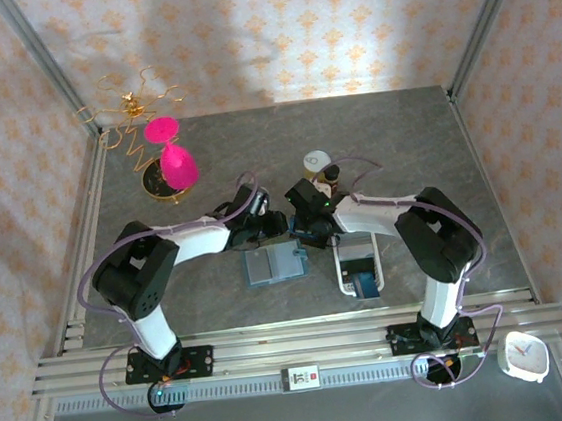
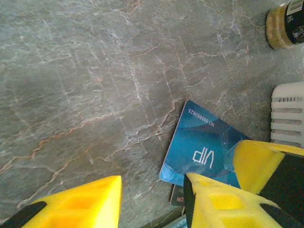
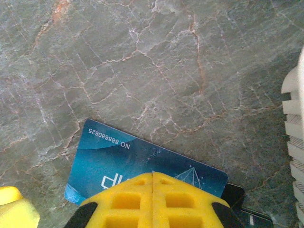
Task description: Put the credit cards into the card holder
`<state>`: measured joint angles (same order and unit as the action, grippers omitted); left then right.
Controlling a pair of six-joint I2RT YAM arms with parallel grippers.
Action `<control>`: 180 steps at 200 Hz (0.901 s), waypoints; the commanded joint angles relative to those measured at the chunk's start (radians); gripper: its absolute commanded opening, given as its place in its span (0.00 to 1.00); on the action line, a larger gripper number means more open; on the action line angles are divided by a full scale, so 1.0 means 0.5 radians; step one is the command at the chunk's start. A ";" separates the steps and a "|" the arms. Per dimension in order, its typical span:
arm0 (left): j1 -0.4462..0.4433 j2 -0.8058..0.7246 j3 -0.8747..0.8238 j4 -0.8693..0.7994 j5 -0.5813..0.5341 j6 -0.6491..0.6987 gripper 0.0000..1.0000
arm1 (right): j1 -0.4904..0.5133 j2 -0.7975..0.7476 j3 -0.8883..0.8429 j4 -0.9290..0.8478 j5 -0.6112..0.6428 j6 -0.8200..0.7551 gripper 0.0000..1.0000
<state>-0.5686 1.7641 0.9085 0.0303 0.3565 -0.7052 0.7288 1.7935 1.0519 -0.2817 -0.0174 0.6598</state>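
Right tool point(image 3: 152, 175), closed, pinches the blue card point(image 3: 118, 159) by its long edge. Left tool point(image 2: 152, 183) hangs beside, half open, empty; card holder point(image 1: 275, 263) lies just base-ward of both.

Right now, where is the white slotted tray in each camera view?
Top external: white slotted tray right of centre, beside the teal card holder.
Left wrist: right edge, mid-height.
Right wrist: right edge.
Shared landmark: blue VIP card, left of it in both wrist views.

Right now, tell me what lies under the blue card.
A dark card's corner pokes out from beneath the blue card, on the table. The rest of it is covered.
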 commanded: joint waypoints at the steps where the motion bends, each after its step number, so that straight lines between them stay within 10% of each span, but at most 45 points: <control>1: 0.008 0.056 0.056 0.060 0.064 0.012 0.39 | -0.015 0.035 0.009 -0.050 0.080 0.003 0.00; 180: -0.026 0.148 -0.002 0.227 0.254 -0.137 0.32 | -0.016 0.024 -0.199 0.218 -0.154 0.125 0.00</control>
<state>-0.5739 1.8267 0.9218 0.1062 0.4568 -0.7616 0.7204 1.7905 0.9852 -0.1673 -0.0448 0.6987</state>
